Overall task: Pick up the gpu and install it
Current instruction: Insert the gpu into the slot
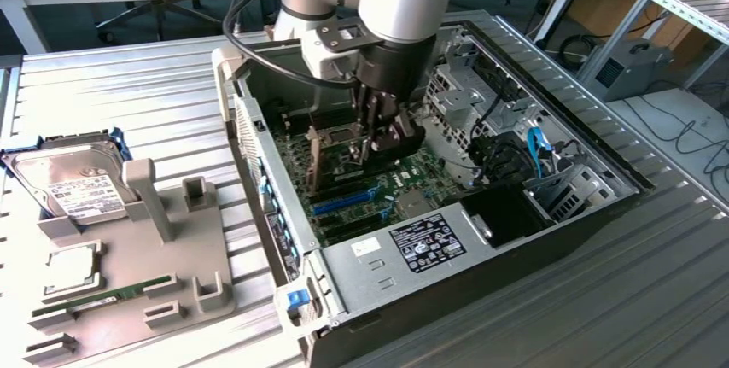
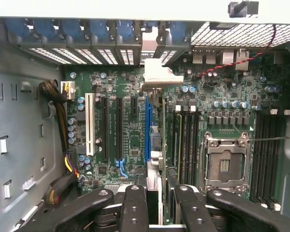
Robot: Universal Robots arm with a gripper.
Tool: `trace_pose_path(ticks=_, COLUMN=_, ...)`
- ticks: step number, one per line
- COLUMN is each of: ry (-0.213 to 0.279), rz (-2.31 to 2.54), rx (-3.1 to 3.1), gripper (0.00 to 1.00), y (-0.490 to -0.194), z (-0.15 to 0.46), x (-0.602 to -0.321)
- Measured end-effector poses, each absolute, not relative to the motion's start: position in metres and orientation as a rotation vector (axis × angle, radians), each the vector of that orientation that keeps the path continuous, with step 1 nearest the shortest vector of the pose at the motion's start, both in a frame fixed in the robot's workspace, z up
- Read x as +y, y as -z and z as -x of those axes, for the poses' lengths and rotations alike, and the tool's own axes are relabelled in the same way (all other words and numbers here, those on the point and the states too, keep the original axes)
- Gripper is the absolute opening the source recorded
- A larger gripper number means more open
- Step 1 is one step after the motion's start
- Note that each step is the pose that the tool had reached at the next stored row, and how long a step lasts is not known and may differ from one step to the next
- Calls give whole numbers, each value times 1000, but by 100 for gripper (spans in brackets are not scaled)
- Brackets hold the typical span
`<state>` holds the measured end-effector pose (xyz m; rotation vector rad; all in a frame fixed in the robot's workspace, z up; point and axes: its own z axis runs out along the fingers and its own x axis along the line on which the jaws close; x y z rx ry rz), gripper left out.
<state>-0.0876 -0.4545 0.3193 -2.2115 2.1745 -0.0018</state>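
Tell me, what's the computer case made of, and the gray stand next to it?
The case looks like metal: thin gray sheet walls with punched holes and folded edges, black paint outside. The stand is probably plastic: matte beige-gray, thick, with rounded molded posts and slots. The gpu in the gripper looks like green circuit board, seen edge-on.

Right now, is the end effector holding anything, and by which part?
Yes. The end effector grips the gpu by its upper long edge, near one end. The card stands on edge over the motherboard, inside the open PC case.
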Motion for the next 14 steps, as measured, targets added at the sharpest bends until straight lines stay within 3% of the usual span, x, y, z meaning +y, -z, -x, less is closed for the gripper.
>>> trace_pose_path(ticks=14, ry=2, rz=2212, rx=2174, gripper=27, y=-318, z=92, x=-455)
